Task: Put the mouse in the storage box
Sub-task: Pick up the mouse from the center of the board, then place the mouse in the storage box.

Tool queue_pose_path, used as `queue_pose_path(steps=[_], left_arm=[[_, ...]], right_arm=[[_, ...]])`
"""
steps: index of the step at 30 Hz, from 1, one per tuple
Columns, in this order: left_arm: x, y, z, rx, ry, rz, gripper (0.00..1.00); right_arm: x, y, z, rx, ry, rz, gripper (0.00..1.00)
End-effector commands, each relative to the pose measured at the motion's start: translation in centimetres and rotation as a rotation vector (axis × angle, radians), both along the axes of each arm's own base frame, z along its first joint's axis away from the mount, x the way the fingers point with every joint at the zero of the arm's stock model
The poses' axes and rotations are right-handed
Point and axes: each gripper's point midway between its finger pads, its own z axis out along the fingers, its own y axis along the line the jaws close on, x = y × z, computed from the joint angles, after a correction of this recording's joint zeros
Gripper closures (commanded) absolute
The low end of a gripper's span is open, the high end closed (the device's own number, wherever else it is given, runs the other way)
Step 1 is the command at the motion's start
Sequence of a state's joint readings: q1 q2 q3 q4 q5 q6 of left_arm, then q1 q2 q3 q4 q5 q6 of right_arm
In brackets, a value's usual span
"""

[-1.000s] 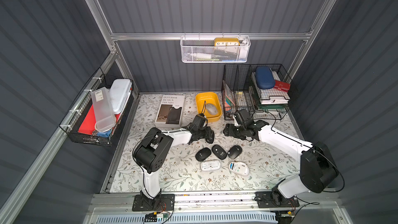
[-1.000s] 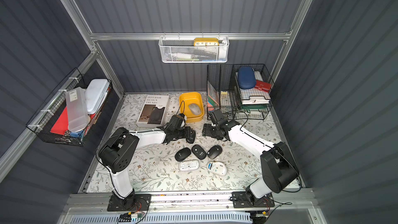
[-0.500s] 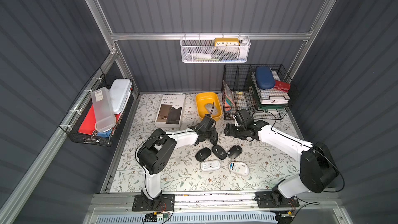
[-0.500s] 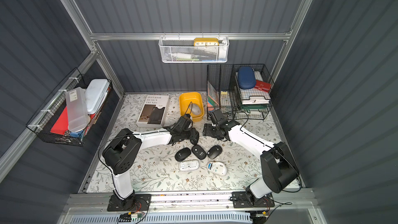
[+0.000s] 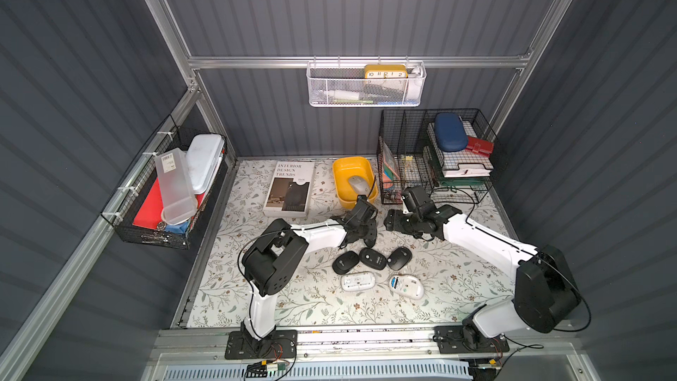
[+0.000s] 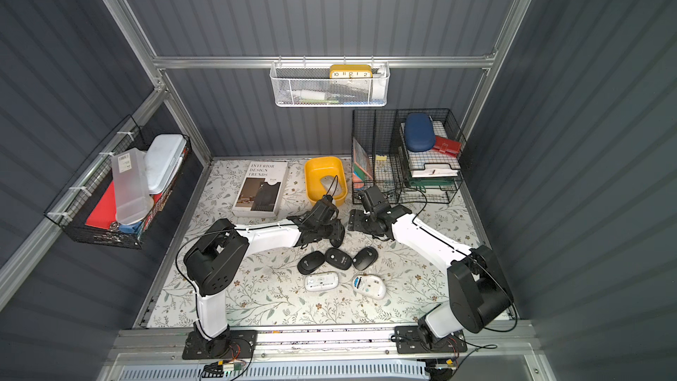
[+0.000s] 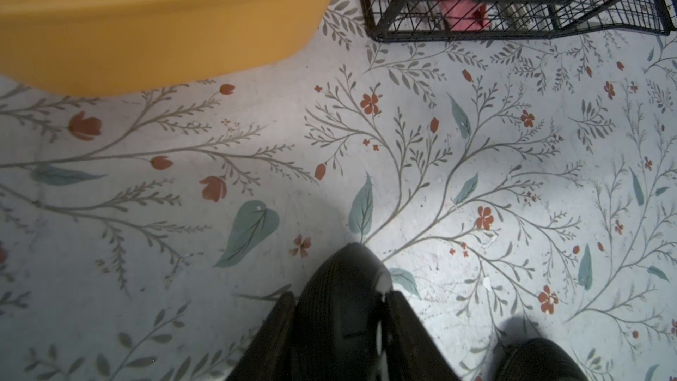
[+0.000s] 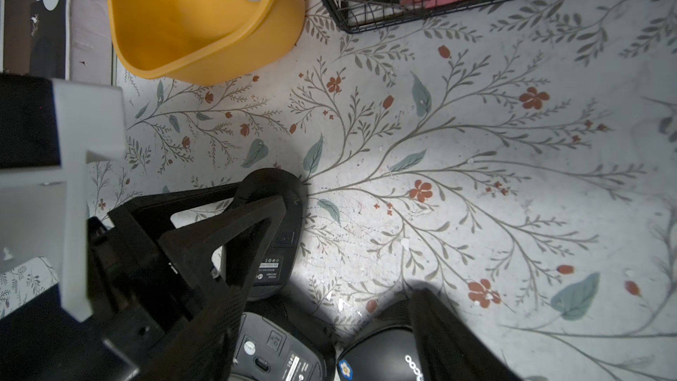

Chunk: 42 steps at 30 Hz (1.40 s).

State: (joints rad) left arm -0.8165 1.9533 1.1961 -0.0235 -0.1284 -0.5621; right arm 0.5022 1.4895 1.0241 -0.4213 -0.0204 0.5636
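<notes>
The left gripper (image 7: 340, 300) pinches a black mouse (image 7: 344, 276) between its fingers (image 7: 404, 328), just beside the storage box (image 7: 146, 31) near the bench (image 5: 458, 287)'s far edge; the right gripper (image 5: 391, 221) stands wide

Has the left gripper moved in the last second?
Yes. The left gripper, around a black mouse, moved along the storage box's near wall toward the wire organiser.

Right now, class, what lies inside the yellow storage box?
One grey mouse lies in the storage box; the floor around it is bare yellow. In both top views the left arm covers part of the near rim, and nothing under the mouse can be seen.
</notes>
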Motion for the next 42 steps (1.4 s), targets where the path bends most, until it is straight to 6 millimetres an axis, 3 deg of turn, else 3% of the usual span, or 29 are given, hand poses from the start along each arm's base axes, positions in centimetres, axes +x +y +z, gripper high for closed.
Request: queue_pose_path(steps=[1,4,8,16,21,27,29,33,35,42], left_arm=[[-1.3,1.9,-3.4,0.114,0.086,0.014,0.63],[-1.1,1.7,-2.9,0.094,0.079,0.026,0.70],[-0.6,1.2,-0.8,0.036,0.050,0.047,0.77],[1.0,2.0,2.0,0.063,-0.023,0.110,0.85],[2.4,2.8,5.2,0.072,-0.105,0.174,0.86],[4.5,3.9,10.6,0.095,-0.208,0.245,0.86],[5.7,4.3,12.7,0.112,-0.252,0.278,0.85],[9.1,7.3,13.8,0.196,-0.276,0.378,0.85],[11.0,9.0,13.7,0.262,-0.288,0.442,0.85],[17.8,11.2,12.4,0.391,-0.318,0.501,0.86]], right_arm=[[-0.4,-0.9,-0.1,-0.027,0.004,-0.008,0.23],[-0.4,-0.9,0.0,-0.026,0.002,-0.010,0.23],[-0.5,-1.2,0.2,-0.028,-0.003,-0.015,0.23],[-0.2,-1.5,0.9,-0.028,-0.026,-0.022,0.23],[-0.1,-1.7,1.2,-0.030,-0.034,-0.027,0.23],[-0.4,-2.4,1.4,-0.047,-0.032,-0.038,0.23],[-0.4,-2.7,1.7,-0.051,-0.040,-0.042,0.22],[-0.5,-3.2,2.2,-0.051,-0.053,-0.052,0.22],[-0.6,-3.4,2.4,-0.048,-0.061,-0.058,0.22],[-1.0,-4.1,3.1,-0.039,-0.089,-0.073,0.22]])
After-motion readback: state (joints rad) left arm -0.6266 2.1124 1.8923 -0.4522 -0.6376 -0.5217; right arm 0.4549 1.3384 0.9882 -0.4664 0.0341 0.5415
